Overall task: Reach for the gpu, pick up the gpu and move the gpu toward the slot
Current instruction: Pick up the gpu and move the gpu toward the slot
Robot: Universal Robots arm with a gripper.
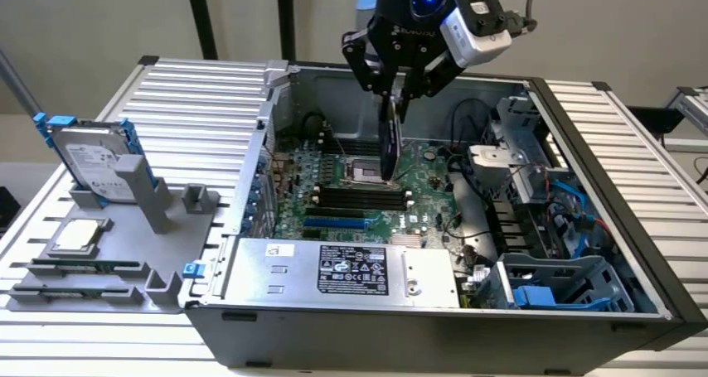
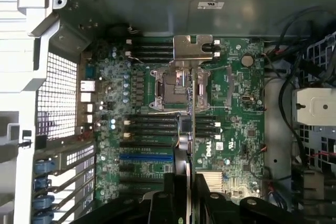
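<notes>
- Over the open case [image 1: 619,186], the gripper [image 1: 396,91] hangs above the motherboard [image 1: 366,186], with the gpu [image 1: 390,141] clamped between its fingers.
- Gpu position: it hangs edge-down and upright, its lower end near the board's centre by the CPU socket [image 1: 360,171]. Whether it touches the board cannot be told from the exterior view.
- Wrist view: the gpu [image 2: 192,129] appears edge-on as a thin line running away from the gripper [image 2: 185,192], ending in its silvery bracket [image 2: 192,50].
- Tool state: fingers closed on the card's upper edge, with only the card's thickness between them. The grip looks firm and the card shows no visible tilt.
- Progress, as judged: reach and pick-up are complete, and the carry toward the slot is well advanced, the card already inside the case.
- Remaining: the card sits over the socket area, not over the blue slot [image 2: 146,157] or the black slots beside it, so alignment with a slot is not yet achieved.
- Other items: a hard drive [image 1: 94,157] and a chip [image 1: 78,236] rest on the fixture [image 1: 166,224] at the exterior view's left, well apart from the work.
</notes>
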